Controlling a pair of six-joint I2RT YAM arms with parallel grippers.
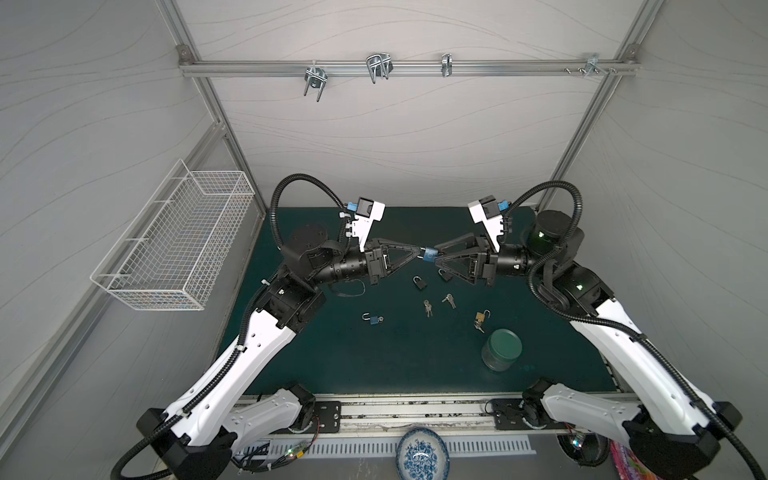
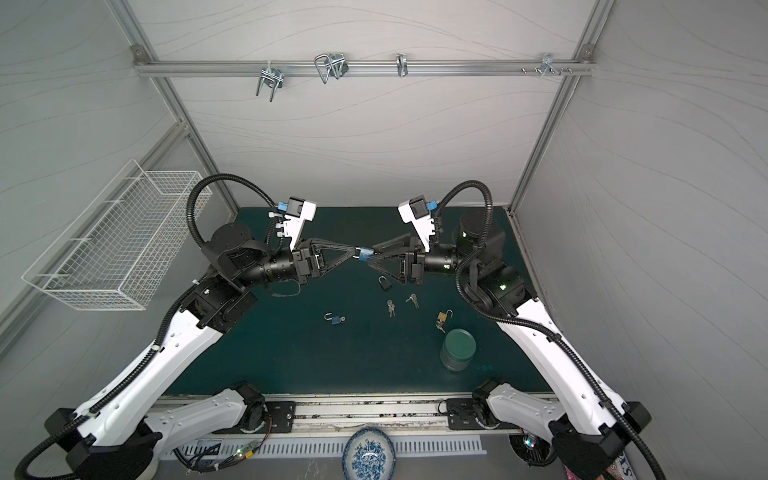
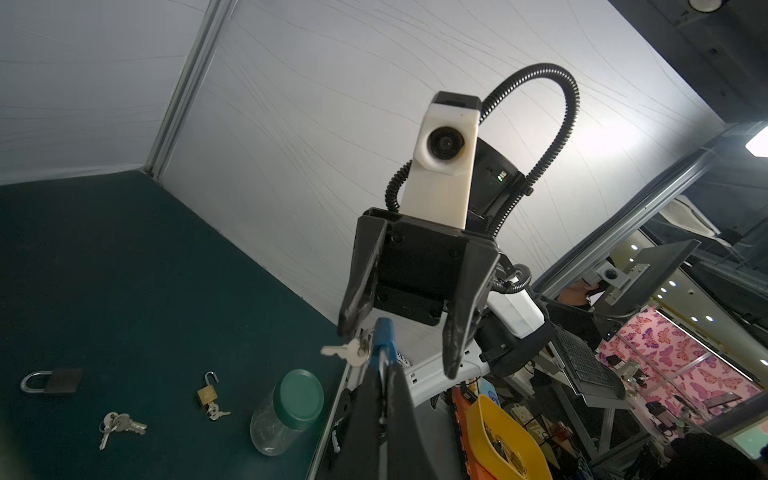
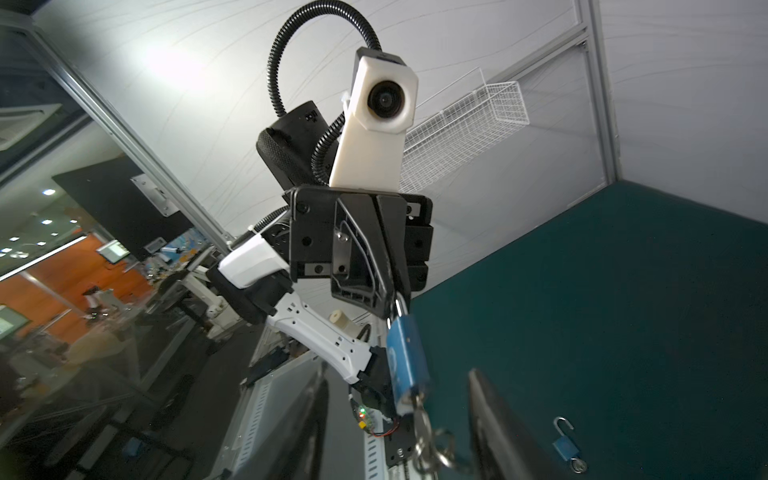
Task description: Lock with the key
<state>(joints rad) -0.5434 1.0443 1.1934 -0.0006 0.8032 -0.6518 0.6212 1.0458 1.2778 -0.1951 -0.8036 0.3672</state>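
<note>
Nearest the front, the green-lidded jar (image 1: 501, 349) and the open brass padlock (image 1: 481, 316) lie on the mat (image 1: 374, 365); a dropped lock could land among such clutter. Farther back, in mid-air, the left gripper (image 1: 419, 254) is clenched on the blue padlock (image 4: 405, 357) by its shackle, with the key (image 4: 420, 415) sticking out of its base. The right gripper (image 3: 399, 349) stands released, fingers (image 3: 359, 286) either side of the key. Closing off-centre could twist the lock in that thin pinch or pull the key out. A pale mark on the lock body may be a logo, but it is unreadable.
</note>
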